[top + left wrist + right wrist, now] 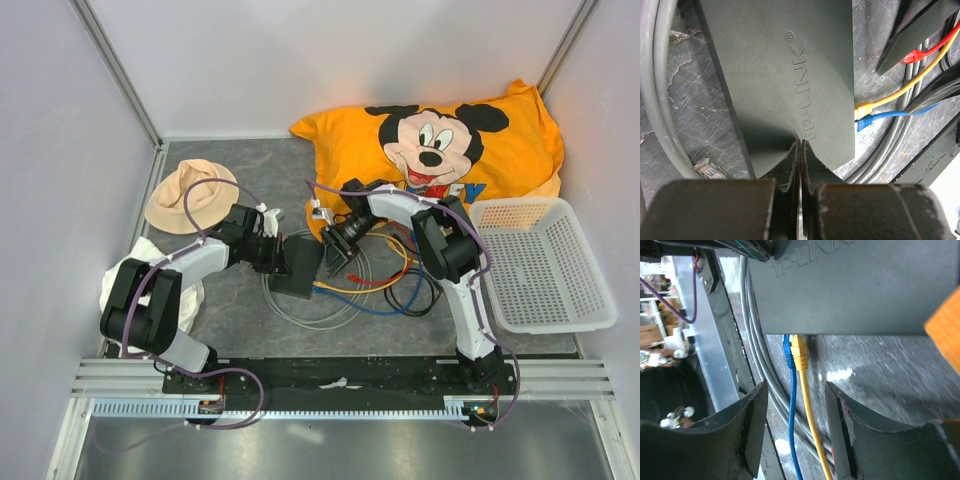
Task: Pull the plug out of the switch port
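**Switch under left fingers; right fingers astride two seated plugs**

Position: the switch [300,268] lies flat on the desk [420,335] between my two arms, in front of the orange Mickey Mouse pillow [440,140]. It is ringed by a coil of grey cable [320,322]. The TP-LINK lettering faces up.

My left fingers [787,167] are clenched together with only a hairline slit between them and nothing held. The tips sit on the switch's top face, near one short edge.

My right fingers [756,425] are part open, facing the port side. The blue plug [786,346] and the yellow plug [799,347] sit side by side in neighbouring ports, both fully in. Their two cables run out through the gap between these fingers, and neither finger touches a cable.

Other notes: a red plug [912,56] lies loose on the desk, in no port. A clear plug [707,169] on a grey cable end lies beside the switch's opposite long edge. The white mesh basket [540,265] stands well apart on the right.
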Controlling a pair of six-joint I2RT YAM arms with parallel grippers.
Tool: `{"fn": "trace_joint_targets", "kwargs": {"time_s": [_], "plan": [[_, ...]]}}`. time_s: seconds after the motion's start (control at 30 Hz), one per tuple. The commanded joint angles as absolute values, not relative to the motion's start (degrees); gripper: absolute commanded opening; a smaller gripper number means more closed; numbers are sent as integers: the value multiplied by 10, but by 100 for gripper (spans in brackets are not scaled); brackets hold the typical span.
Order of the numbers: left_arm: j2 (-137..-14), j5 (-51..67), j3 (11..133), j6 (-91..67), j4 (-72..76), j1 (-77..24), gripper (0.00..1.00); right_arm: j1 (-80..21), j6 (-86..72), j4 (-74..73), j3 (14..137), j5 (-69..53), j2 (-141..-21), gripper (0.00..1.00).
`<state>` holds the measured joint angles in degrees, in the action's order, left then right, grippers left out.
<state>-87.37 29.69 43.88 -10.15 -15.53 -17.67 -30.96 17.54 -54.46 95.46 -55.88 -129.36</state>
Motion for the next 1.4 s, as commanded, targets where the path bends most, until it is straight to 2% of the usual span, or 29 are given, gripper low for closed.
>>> {"fn": "trace_joint_targets", "kwargs": {"time_s": [0.0, 0.6, 1.37], "plan": [[-862, 260, 418, -115, -157, -172, 2, -323, 202, -564, 983, -601, -1321, 57], [-833, 276, 385, -122, -148, -155, 1, -359, 127, -497, 995, -563, -1352, 52], [-835, 280, 383, -123, -148, -149, 2, -365, 86, -468, 993, -511, -1361, 32]]}}
